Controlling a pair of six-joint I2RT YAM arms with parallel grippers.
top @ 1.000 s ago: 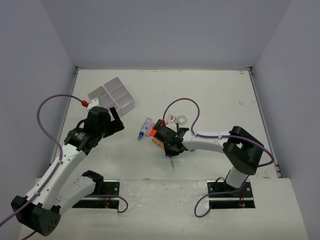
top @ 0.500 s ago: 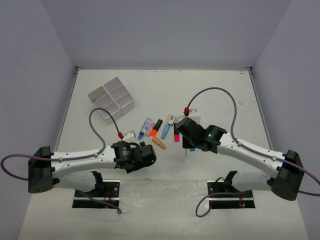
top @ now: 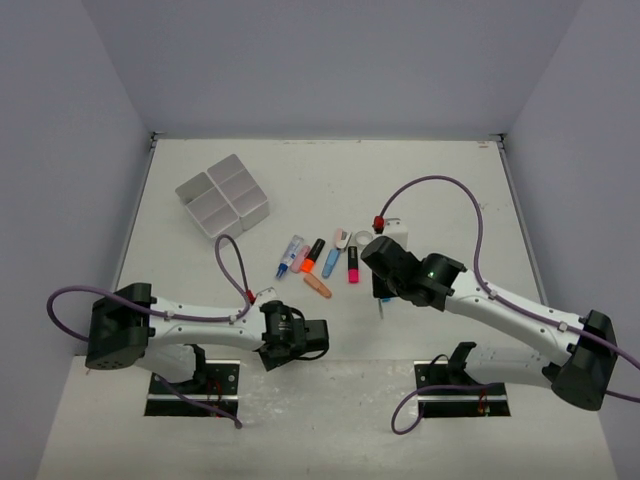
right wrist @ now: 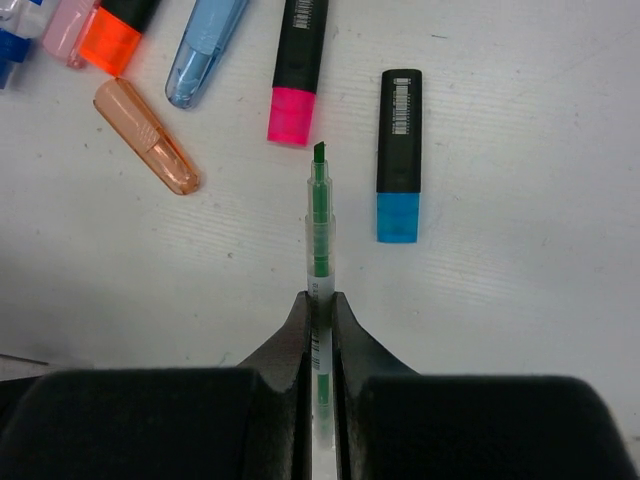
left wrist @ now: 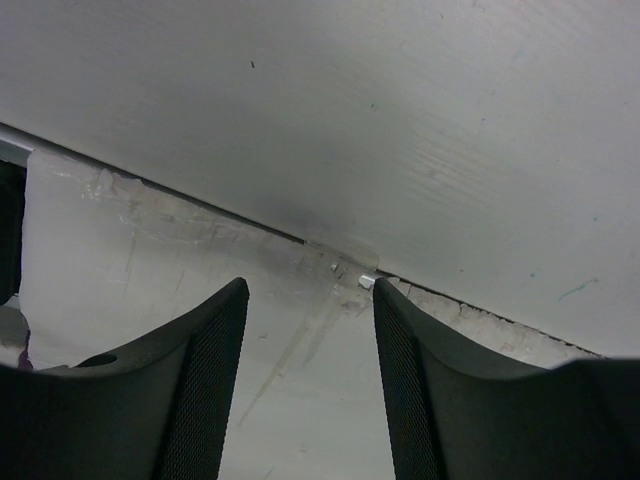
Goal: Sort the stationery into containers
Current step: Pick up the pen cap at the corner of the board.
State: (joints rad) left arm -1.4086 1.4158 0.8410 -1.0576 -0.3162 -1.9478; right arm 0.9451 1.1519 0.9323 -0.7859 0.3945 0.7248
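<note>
Green-inked clear pen [right wrist: 318, 215] is clamped in the right gripper [right wrist: 318, 300], its tip beside the pink highlighter [right wrist: 297, 70]. Left gripper [left wrist: 310, 293] is seen half-spread, empty. Divided tray [top: 252, 214] is set at the table's 10 o'clock.

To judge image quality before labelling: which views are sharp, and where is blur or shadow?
Top external: even light, sharp, weak shadows. Right wrist: pink highlighter and green pen sharp, right gripper black and featureless. Left wrist: left gripper soft-edged, a grey shadow above it.
</note>
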